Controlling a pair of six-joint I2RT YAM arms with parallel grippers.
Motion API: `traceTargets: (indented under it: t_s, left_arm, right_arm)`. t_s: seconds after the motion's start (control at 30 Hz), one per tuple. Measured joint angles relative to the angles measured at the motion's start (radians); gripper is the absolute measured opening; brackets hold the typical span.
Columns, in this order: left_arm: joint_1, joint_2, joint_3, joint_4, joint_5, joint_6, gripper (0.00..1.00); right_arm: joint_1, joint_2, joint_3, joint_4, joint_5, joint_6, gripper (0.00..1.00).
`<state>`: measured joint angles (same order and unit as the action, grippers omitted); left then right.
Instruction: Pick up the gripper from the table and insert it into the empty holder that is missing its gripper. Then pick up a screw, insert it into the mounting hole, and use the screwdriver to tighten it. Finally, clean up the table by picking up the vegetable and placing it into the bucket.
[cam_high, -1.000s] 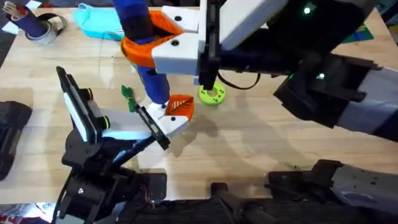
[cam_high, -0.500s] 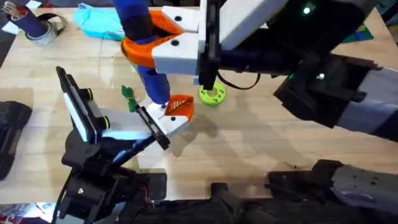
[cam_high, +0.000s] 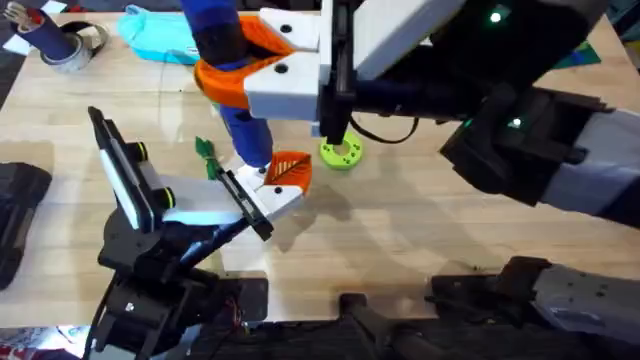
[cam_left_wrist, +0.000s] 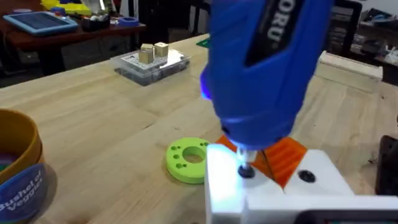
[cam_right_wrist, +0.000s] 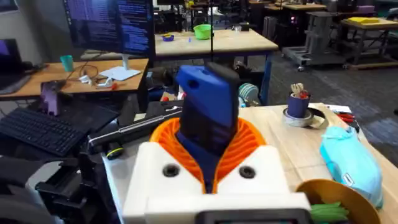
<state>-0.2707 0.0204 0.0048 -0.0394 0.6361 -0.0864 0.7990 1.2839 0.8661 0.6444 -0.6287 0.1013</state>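
Note:
My right gripper reaches across the table and is shut on the blue screwdriver, which stands nearly upright. In the right wrist view the screwdriver sits between white fingers with orange pads. Its tip presses a small dark screw in the white gripper with the orange pad. That white gripper sits on the holder, the black bar at the end of my left gripper. The dark-green vegetable lies just beyond the holder. The orange-brown bucket stands close by, and it holds green pieces.
A lime-green ring disc lies right of the screwdriver. A teal cloth and a tape roll with a cup sit at the far left. A clear box with wooden blocks stands farther off. Bare table lies to the right.

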Motion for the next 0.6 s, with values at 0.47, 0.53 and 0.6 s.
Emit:
traceTargets:
  t_s: [0.47, 0.53, 0.6]
  left_arm:
    - [0.0, 0.0, 0.0, -0.002, 0.0, 0.0, 0.016]
    - [0.0, 0.0, 0.0, -0.002, 0.0, 0.0, 0.016]
    - [0.0, 0.0, 0.0, -0.003, 0.0, 0.0, 0.016]
  right_arm:
    - [-0.001, 0.0, -0.012, 0.197, -0.052, 0.004, 0.045]
    - [-0.001, -0.004, -0.012, 0.256, -0.074, 0.004, 0.045]
    - [-0.001, -0.008, -0.012, 0.257, -0.084, 0.004, 0.044]
